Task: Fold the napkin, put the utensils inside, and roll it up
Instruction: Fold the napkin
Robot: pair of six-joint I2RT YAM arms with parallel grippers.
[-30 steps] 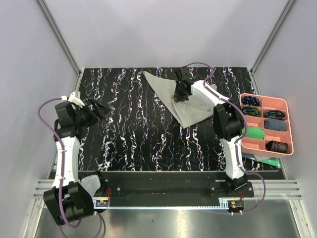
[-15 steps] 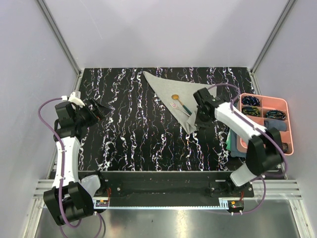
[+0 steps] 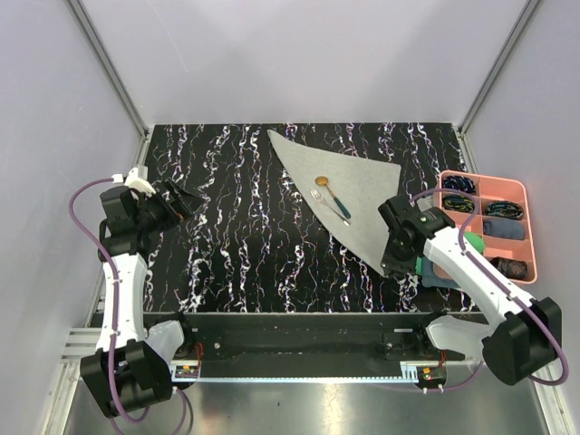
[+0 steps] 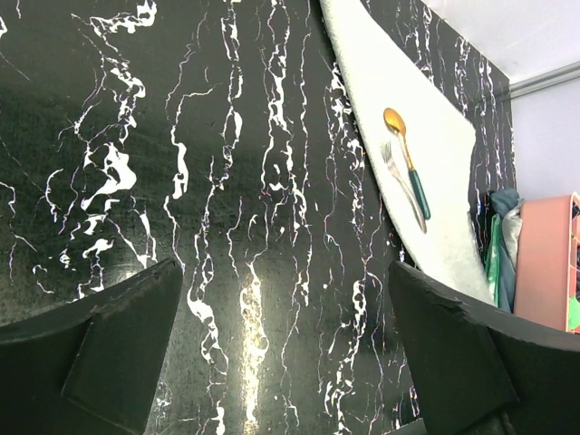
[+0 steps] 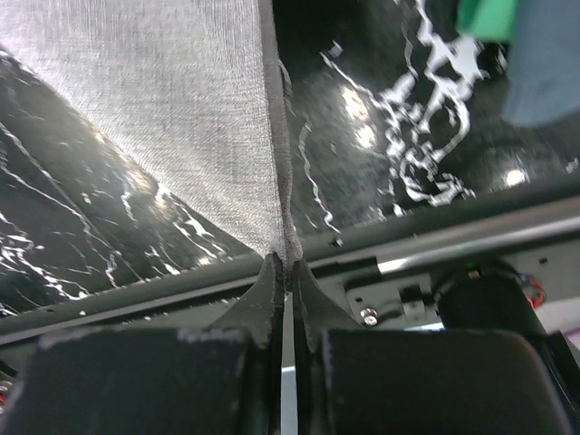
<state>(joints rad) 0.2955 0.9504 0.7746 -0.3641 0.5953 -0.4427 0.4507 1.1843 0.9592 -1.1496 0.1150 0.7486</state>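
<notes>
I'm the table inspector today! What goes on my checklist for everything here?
Surface: black marbled table, no spills seen.
Job's things: napkin in a triangle; spoon and fork side by side on it; not rolled yet.
Clutter: pink tray of small items at the right; folded green and teal cloths beside it.
Grippers: left fingers open, holding nothing; right fingers shut on the napkin's near corner.
Cables: purple cable looping along each arm.
Surroundings: pale walls, metal frame.
</notes>
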